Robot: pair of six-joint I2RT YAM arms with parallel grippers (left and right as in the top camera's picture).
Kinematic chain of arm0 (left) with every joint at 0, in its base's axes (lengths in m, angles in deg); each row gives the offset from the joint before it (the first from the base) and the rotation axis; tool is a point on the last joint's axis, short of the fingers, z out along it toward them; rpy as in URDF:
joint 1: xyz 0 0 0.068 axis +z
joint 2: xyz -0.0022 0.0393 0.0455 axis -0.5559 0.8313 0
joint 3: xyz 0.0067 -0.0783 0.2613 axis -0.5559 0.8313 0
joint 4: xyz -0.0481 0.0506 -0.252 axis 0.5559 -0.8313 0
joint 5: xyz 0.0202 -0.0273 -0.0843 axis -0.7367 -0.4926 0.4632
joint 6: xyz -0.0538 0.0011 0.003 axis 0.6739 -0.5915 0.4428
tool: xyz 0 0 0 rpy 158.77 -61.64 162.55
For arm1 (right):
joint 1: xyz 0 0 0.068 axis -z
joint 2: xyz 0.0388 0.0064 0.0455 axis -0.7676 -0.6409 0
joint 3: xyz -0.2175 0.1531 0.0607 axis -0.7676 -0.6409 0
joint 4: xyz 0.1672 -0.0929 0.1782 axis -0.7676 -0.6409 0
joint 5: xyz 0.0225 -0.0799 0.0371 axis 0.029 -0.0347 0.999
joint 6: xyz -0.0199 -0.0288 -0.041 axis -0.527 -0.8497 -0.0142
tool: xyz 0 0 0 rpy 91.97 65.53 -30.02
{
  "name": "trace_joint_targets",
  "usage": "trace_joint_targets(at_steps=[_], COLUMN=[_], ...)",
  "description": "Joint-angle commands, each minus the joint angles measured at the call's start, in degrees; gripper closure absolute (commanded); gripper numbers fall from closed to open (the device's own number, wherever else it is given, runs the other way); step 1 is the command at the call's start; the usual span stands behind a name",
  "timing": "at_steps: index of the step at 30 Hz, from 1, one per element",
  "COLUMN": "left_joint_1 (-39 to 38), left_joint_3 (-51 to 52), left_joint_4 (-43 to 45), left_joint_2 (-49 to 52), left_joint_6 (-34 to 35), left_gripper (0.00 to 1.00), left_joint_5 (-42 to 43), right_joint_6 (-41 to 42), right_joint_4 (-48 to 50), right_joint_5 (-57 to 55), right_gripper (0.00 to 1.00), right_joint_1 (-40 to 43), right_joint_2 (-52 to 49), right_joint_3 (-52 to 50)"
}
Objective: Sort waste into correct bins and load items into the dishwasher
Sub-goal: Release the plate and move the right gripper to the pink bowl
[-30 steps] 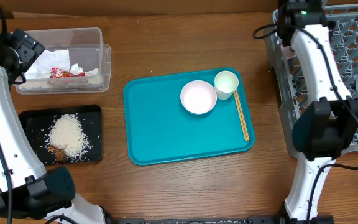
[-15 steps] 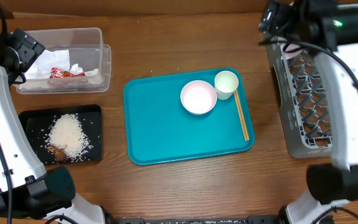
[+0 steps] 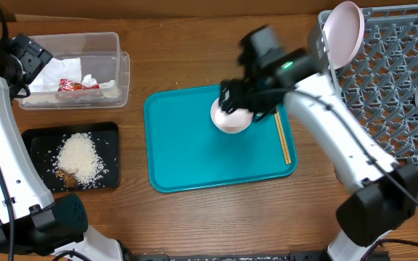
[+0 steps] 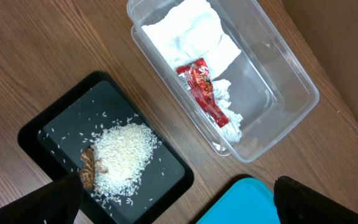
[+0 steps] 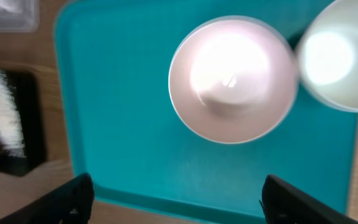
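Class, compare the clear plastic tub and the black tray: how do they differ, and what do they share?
The clear rectangular plastic tub is see-through; the shallow black rectangular tray is opaque. The tub's walls are tall; the tray's rim is low. The tub holds crumpled white napkins and a red wrapper; the tray holds white rice and brown bits. Both are rectangular with rounded corners.

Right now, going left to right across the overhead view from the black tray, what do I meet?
Black tray, pale pink bowl on the teal tray, wooden chopsticks, grey dish rack.
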Motion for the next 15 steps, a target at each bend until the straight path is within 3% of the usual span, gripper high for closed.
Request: trace_joint_targets(at_steps=[1, 7, 15], left_joint_1=[-0.4, -0.4, -0.4], left_joint_3=[0.0, 0.0, 0.0], left_joint_4=[0.2, 0.2, 0.2], left_joint_2=[0.5, 0.5, 0.5], left_joint_6=[-1.1, -1.1, -1.1], left_gripper=[0.00, 0.00, 0.00], left_joint_5=[-0.7, -0.7, -0.7], right_joint_6=[3.5, 4.0, 2.9], right_joint_4=[5.9, 14.9, 20.2], right_joint_5=[-6.5, -12.5, -17.4], right_gripper=[0.14, 0.15, 0.22], right_joint_1=[-3.5, -7.8, -8.1], right_joint_2=[0.2, 0.2, -2.5], right_joint_3=[-6.4, -13.3, -13.9])
